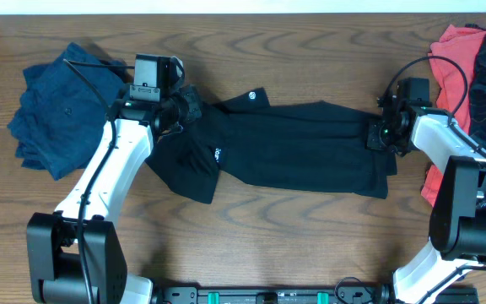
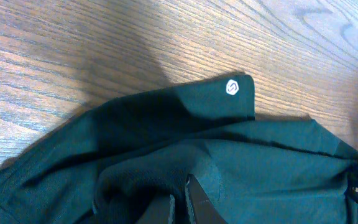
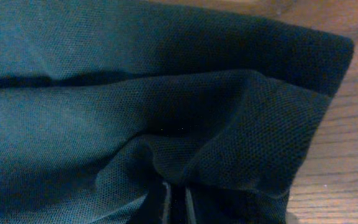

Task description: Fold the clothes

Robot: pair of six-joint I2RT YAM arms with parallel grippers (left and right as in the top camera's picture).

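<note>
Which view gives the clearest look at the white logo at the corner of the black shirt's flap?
The left wrist view: the white logo sits close and sharp at the flap corner of the black shirt. Overhead shows it only as a tiny pale mark. The right wrist view shows only plain black fabric.

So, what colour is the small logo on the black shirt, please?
The logo is white; left wrist view shows it best.
</note>
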